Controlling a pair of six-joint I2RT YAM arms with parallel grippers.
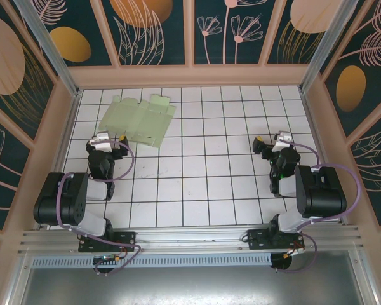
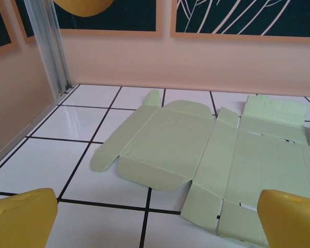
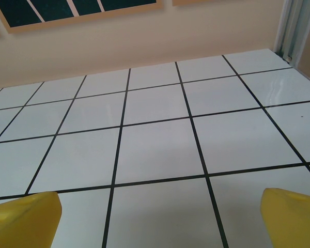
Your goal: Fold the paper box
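The paper box is a flat, pale mint-green card cut-out with flaps, lying unfolded on the white tiled table at the back left. In the left wrist view the paper box spreads across the tiles just ahead of my yellow fingertips. My left gripper sits just short of the cut-out's near edge, open and holding nothing. My right gripper hovers over bare tiles on the right side, open and holding nothing; its yellow fingertips frame bare grid squares.
Pink walls with dark floral panels enclose the table on three sides. An aluminium post stands in the back-left corner close to the cut-out. Both arm bases sit on the rail at the near edge.
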